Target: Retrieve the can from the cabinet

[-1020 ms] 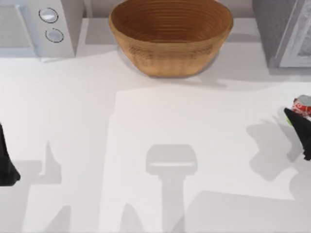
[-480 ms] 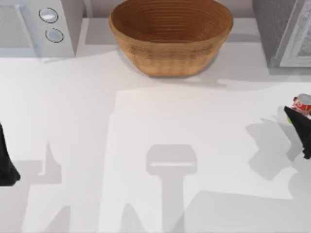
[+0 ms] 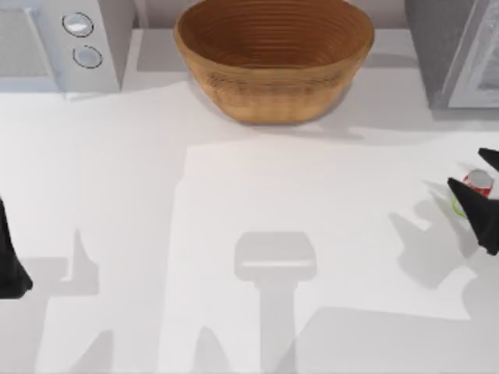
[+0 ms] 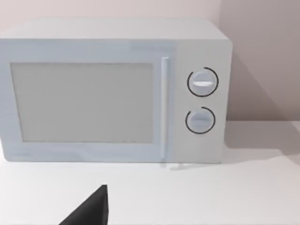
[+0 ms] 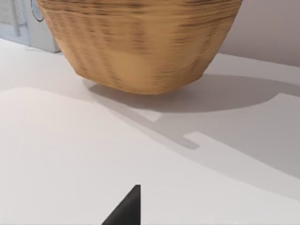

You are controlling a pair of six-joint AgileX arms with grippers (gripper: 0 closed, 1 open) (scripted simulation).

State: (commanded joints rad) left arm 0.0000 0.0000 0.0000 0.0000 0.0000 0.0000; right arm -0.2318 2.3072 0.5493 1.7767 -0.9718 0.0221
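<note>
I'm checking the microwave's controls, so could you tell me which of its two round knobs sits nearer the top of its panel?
The knob whose marker lies flat, on the microwave, is upper; the other knob sits directly below it.

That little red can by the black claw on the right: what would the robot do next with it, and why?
Probably leave the can there and draw the right gripper back, as its fingers have just opened and let it go. The right gripper sits around the can at the top view's right edge, already out of the grey cabinet. The left gripper waits at the left edge.
</note>
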